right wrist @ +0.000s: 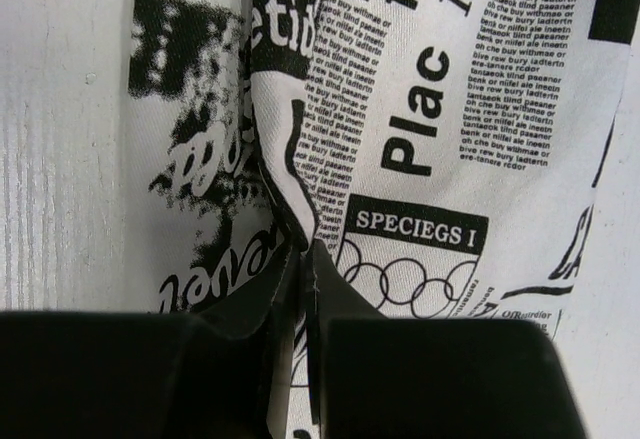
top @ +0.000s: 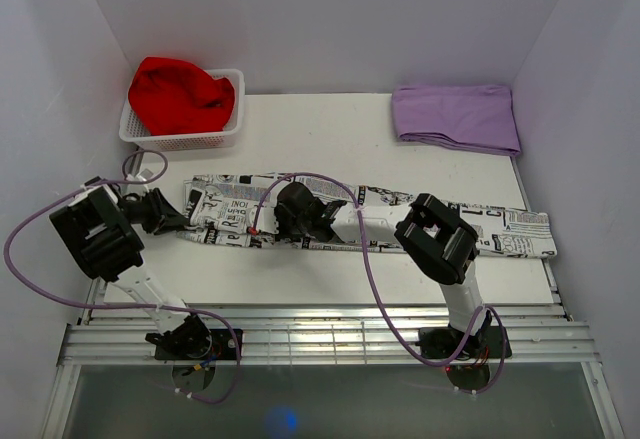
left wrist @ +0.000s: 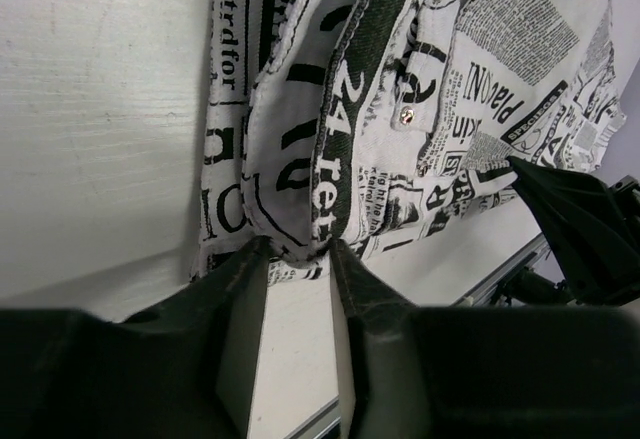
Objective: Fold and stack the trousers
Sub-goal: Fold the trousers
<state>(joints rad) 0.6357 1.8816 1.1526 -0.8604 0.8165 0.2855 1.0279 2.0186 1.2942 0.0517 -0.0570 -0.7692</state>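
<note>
White newsprint trousers point(top: 505, 231) lie stretched across my table point(top: 330, 129). Left gripper point(left wrist: 297, 256) is closing on their edge; right gripper point(right wrist: 303, 252) clamps a fold.

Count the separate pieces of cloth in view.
3. The trousers lie across the middle; a red cloth sits in the basket at far left; a purple cloth lies folded at far right. The basket may hide more.

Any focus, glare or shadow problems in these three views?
Top external: even light, soft shadows, one blue glare spot at the near edge. Left wrist: trousers print sharp, fingers dark. Right wrist: print sharp on the right, smeared on the left.
</note>
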